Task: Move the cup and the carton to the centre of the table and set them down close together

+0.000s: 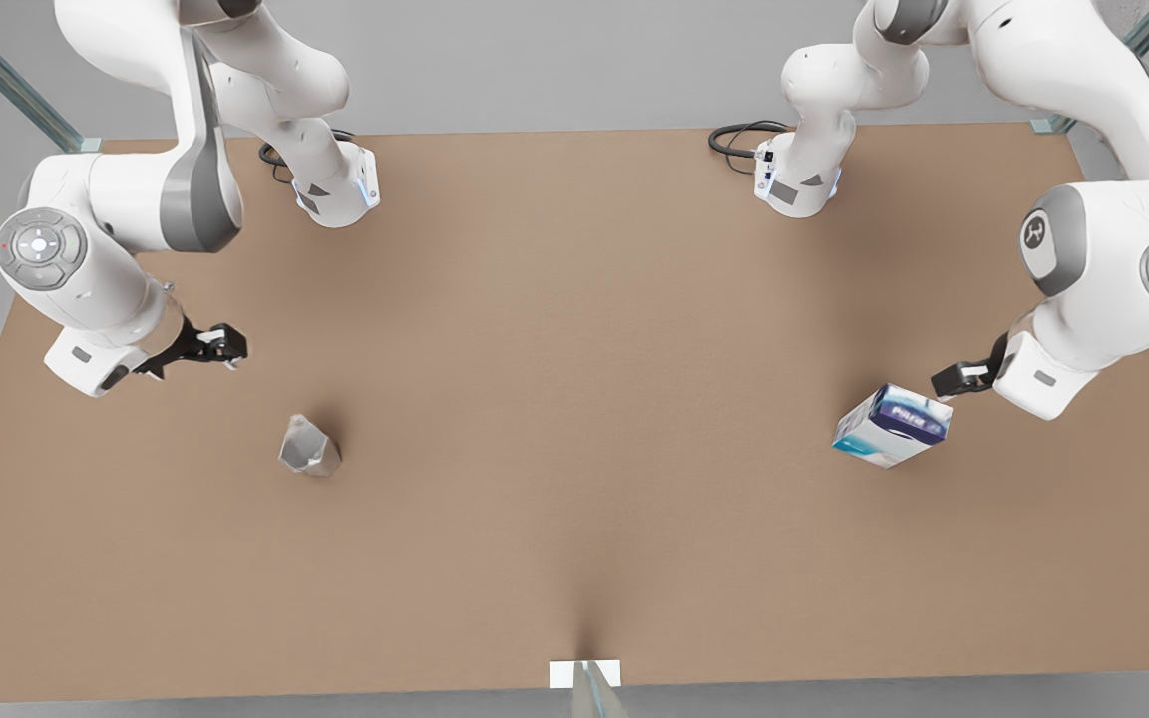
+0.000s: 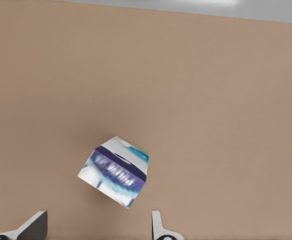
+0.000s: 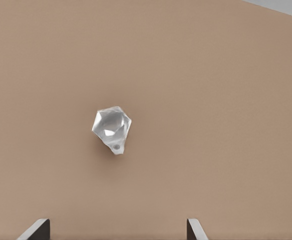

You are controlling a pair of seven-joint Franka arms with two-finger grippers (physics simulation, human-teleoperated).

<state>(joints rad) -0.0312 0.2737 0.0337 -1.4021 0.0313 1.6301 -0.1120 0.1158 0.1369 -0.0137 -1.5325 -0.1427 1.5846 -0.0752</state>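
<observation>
The silvery faceted cup (image 1: 310, 449) stands on the light-brown table (image 1: 574, 329) toward the front view's left. My right gripper (image 1: 225, 346) hovers above and behind it, fingers open and empty. In the right wrist view the cup (image 3: 111, 127) sits well ahead of the spread fingertips, my right gripper (image 3: 118, 227) not touching it. The white, blue and purple carton (image 1: 892, 424) rests at the front view's right. My left gripper (image 1: 954, 379) is just beside it, open. From the left wrist camera the carton (image 2: 115, 171) lies close in front of my left gripper (image 2: 95, 225), apart from both fingers.
The two arm bases (image 1: 335, 189) (image 1: 799, 179) stand at the back of the table with black cables beside them. A small white marker (image 1: 584, 674) sits at the table's front edge. A wide stretch of bare tabletop separates cup and carton.
</observation>
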